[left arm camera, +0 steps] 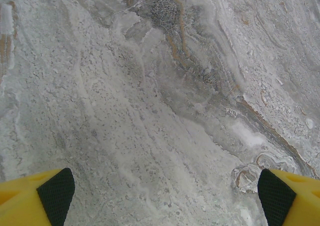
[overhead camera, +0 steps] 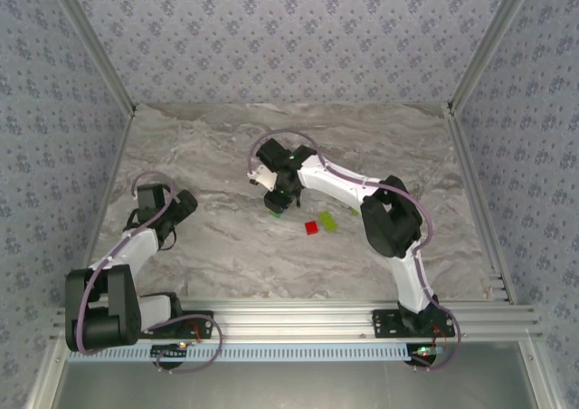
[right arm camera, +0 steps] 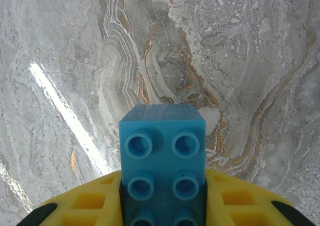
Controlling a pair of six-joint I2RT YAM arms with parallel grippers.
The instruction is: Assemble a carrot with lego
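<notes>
Right pincer (overhead camera: 277,201) grips a light blue brick (right arm camera: 162,151); left pincer (left arm camera: 165,196) stands wide over the worktop (overhead camera: 226,264).
A red brick (overhead camera: 311,228) lies loose on the marbled surface, with yellow-green bricks (overhead camera: 329,221) just to its right. The right pincer hangs just up and left of the red brick, its yellow fingers clamped on the blue brick's sides. A green bit (overhead camera: 274,214) shows at its tip, too small to tell. The left pincer holds nothing, well to the left of the red brick.
</notes>
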